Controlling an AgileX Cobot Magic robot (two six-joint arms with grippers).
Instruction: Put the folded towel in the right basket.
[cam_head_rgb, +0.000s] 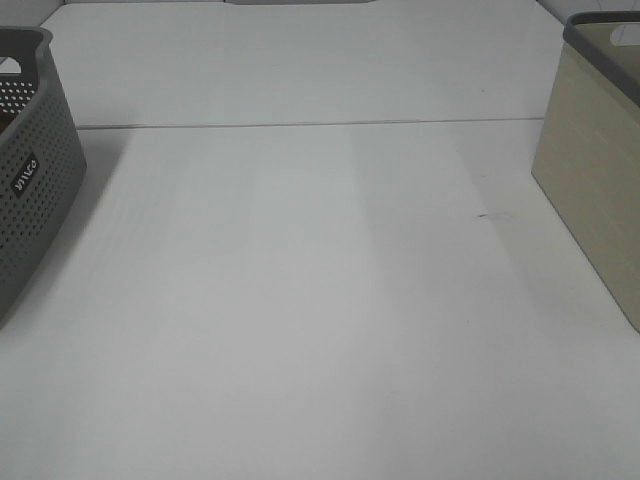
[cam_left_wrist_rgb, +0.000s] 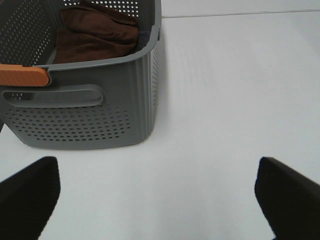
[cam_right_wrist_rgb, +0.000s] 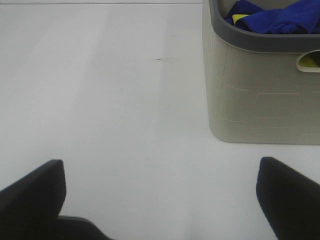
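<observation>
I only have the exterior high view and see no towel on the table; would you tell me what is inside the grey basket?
Observer: A folded brown towel lies inside the grey basket.
Operator: And the beige basket?
Observer: The beige basket holds blue cloth with a bit of yellow.
Operator: Are the hands holding anything?
Observer: No, the left hand and right hand are both open and empty.
</observation>
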